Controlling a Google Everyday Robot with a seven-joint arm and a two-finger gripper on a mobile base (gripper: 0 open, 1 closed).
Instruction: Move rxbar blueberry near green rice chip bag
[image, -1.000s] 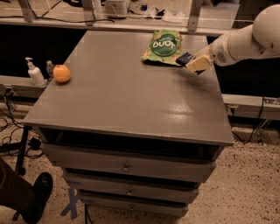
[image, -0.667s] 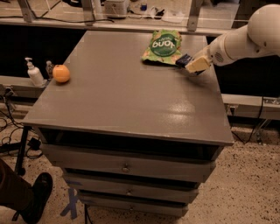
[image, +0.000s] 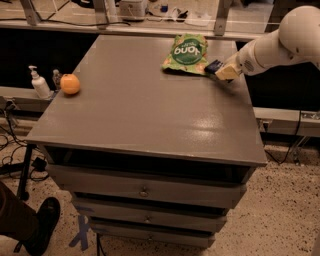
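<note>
Right, the gripper sits low over the back right corner of the grey drawer cabinet, reaching in from the right. The rxbar blueberry is right at its tip, poking out on the left, just beside the green rice chip bag lying flat on the top. Whether the jaws pinch the bar or stand apart, I cannot tell. An orange rests well apart at the left edge.

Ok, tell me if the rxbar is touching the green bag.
Cannot tell. In the camera view the rxbar sits at the lower right corner of the bag, with no plain gap or overlap. The tool is just right of the rxbar.
</note>
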